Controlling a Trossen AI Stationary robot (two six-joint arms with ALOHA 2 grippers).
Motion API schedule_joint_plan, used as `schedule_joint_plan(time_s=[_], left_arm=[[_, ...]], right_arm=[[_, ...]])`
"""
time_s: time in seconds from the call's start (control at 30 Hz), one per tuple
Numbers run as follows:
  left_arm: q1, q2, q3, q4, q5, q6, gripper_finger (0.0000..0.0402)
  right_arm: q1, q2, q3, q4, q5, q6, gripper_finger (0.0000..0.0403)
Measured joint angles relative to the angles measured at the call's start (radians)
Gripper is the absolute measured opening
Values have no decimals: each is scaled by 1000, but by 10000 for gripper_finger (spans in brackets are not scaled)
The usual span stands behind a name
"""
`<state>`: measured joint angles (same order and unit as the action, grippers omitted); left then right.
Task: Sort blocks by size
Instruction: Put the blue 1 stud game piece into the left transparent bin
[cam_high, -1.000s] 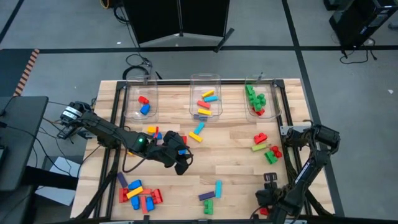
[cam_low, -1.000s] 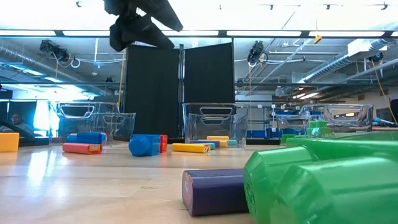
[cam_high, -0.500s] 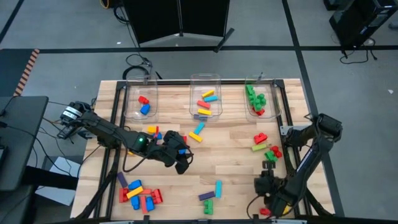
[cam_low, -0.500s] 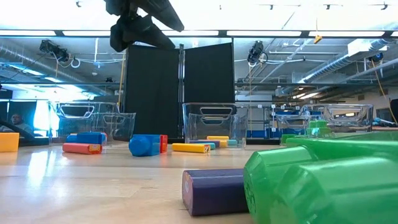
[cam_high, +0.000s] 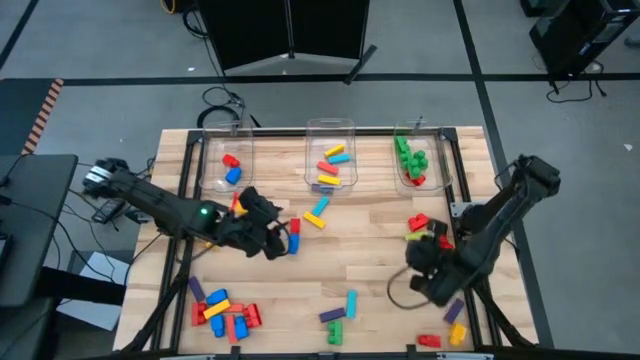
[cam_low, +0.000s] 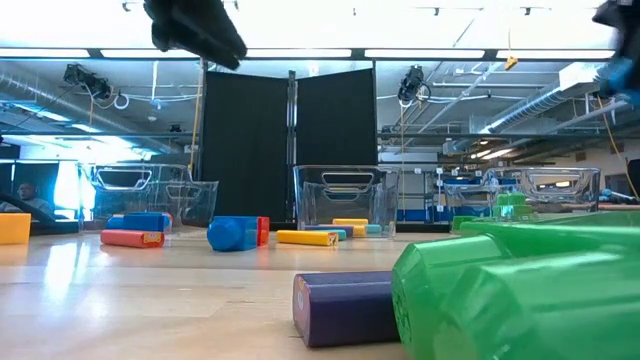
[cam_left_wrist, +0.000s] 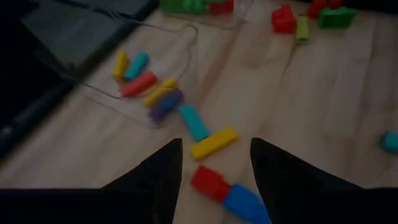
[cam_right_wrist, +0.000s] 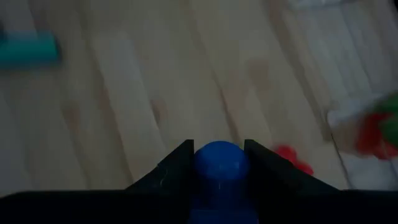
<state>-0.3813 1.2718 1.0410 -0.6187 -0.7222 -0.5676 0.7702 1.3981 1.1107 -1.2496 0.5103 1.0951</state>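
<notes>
Blocks of several colours lie scattered on the wooden table (cam_high: 380, 250). My right gripper (cam_high: 428, 272) hangs above the table's right part, shut on a blue block (cam_right_wrist: 219, 165). My left gripper (cam_high: 272, 238) hangs open left of the middle, above the table. Just off its tips, a red block (cam_left_wrist: 210, 182) and a blue block (cam_left_wrist: 245, 202) lie end to end on the wood; they also show in the high view as the red and blue pair (cam_high: 291, 236). Nothing is between the left fingers. My right gripper pinches the blue block between its two fingers, and the block's rounded end (cam_right_wrist: 219, 155) shows between the tips. The fingers slant down toward the table. The block is lifted clear of the wood.
Three clear bins stand along the far edge: left (cam_high: 228, 165), middle (cam_high: 330, 160), right (cam_high: 415, 160), each with blocks in it. Loose blocks lie near left (cam_high: 225, 315), near middle (cam_high: 340, 315), at the right (cam_high: 420, 228) and near right (cam_high: 455, 320).
My right gripper has risen from the near right corner and gone toward the far edge and the table's middle, rolling as it went, with the blue block in it. My left gripper has lifted and drawn back toward the table's left, off the red and blue pair, which stays put.
</notes>
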Motion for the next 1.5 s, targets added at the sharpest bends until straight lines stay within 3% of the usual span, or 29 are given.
schedule_joint_plan(time_s=[0.13,0.3,0.47,0.67,0.9,1.13,1.3,1.5], left_arm=[[7,-112,-63,-4,-9,109,198],[29,-294,-207,26,100,184,198],[50,-487,-336,83,162,272,198],[99,-692,-415,107,157,373,198],[191,-873,-481,131,111,430,198],[212,-890,-525,196,33,432,198],[212,-867,-525,291,79,317,198],[211,-856,-525,384,210,300,198]], right_arm=[[-125,-55,0,142,54,-93,129],[-294,-45,1,515,81,-368,129],[-454,11,2,943,49,-603,129],[-621,86,29,1281,-38,-703,129],[-732,327,391,1197,-222,-885,129],[-812,550,744,1116,-386,-985,129],[-847,637,864,1112,-541,-1013,133],[-859,661,888,1114,-593,-1013,130]])
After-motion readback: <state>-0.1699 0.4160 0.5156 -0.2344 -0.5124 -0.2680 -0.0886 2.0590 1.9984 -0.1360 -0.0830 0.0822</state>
